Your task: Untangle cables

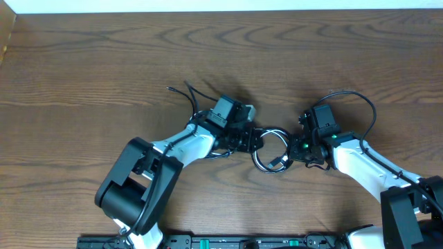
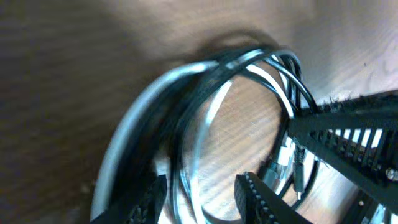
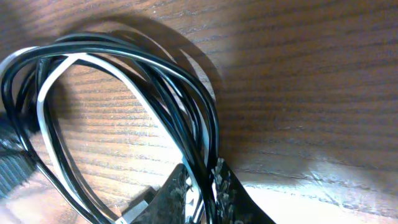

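The cables [image 1: 255, 158], black cords and a white one coiled into two small loops, lie on the wooden table, one between my two grippers and one under the left gripper. My left gripper [image 1: 255, 140] sits at the first loop's left side. In the left wrist view its jaws [image 2: 202, 199] stand apart around several strands [image 2: 205, 68], with bare wood showing beside the right finger [image 2: 261, 199]. My right gripper [image 1: 291, 153] is at the first loop's right side. In the right wrist view it [image 3: 202, 186] is shut on black and white strands [image 3: 180, 134]. A small metal plug [image 2: 292, 168] lies inside the first loop.
The right gripper's ribbed finger [image 2: 348, 124] shows close by in the left wrist view. Thin black cord ends [image 1: 183, 93] stick out behind the left wrist. A thick arm cable [image 1: 360, 104] arcs over the right arm. The table's far edge [image 1: 221, 12] runs along the top.
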